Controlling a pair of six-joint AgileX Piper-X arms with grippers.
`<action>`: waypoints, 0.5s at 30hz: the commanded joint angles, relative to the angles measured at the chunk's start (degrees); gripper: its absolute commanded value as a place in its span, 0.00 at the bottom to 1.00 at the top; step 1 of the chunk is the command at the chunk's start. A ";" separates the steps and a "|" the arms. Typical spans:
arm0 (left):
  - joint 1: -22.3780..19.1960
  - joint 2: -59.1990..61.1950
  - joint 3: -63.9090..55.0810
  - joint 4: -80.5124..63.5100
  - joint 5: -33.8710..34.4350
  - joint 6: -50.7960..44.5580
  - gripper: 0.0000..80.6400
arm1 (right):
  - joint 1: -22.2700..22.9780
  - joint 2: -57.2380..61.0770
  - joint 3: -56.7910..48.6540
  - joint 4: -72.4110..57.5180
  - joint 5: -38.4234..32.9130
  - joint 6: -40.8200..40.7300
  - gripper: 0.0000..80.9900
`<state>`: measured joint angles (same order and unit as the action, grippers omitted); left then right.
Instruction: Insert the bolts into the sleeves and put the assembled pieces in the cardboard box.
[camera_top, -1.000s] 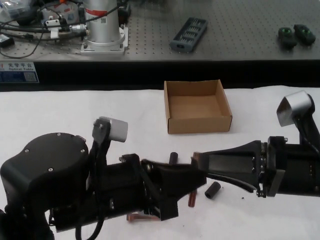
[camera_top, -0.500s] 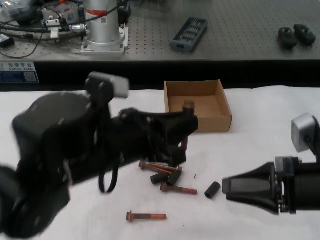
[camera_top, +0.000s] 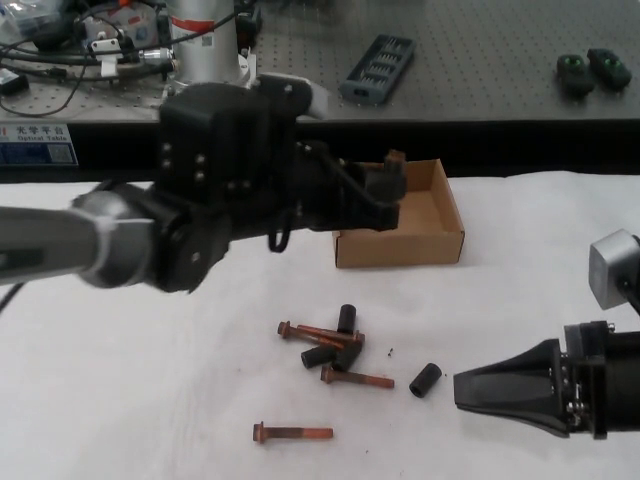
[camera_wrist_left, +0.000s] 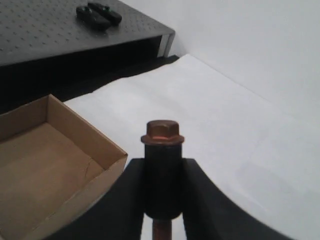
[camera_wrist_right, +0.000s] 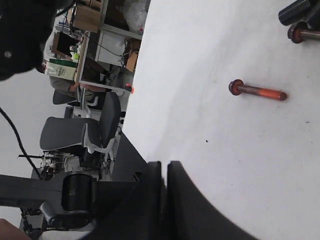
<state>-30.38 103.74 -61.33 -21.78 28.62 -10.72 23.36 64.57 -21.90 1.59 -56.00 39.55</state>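
My left gripper (camera_top: 388, 188) is shut on an assembled piece, a black sleeve (camera_wrist_left: 162, 175) with a copper bolt head (camera_wrist_left: 162, 132) sticking out of it. It hangs over the near left part of the open cardboard box (camera_top: 398, 246), whose wall (camera_wrist_left: 92, 145) lies just beside the fingers. Four loose bolts (camera_top: 294, 433) (camera_top: 357, 377) (camera_top: 310, 330) and black sleeves (camera_top: 347, 318) (camera_top: 425, 380) lie on the white cloth in front of the box. My right gripper (camera_top: 460, 386) is shut and empty, low at the right, just right of one sleeve. One bolt (camera_wrist_right: 258, 92) lies beyond its fingertips (camera_wrist_right: 155, 175).
A black perforated bench (camera_top: 470, 60) runs behind the cloth with a blue-grey holder (camera_top: 377, 68), a metal post (camera_top: 205, 55) and cables. White cloth (camera_top: 150, 380) spreads left of the loose parts.
My left arm swung back toward the box with the assembled piece. My right gripper drew back to the right, leaving the loose parts uncovered.
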 joint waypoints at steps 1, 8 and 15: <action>-0.02 4.06 -6.81 2.45 1.66 0.86 0.03 | 0.16 -0.74 -0.17 1.72 -0.50 -1.72 0.05; -0.02 8.68 -11.38 3.09 1.50 2.48 0.03 | 0.16 -5.44 -0.17 10.80 -0.14 -7.51 0.05; -0.02 12.25 -15.21 5.33 -0.22 4.34 0.03 | 0.16 -11.53 -0.17 13.65 0.04 -7.41 0.05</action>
<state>-30.38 116.02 -75.16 -16.01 28.93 -7.60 23.36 53.16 -21.90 15.24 -55.60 32.77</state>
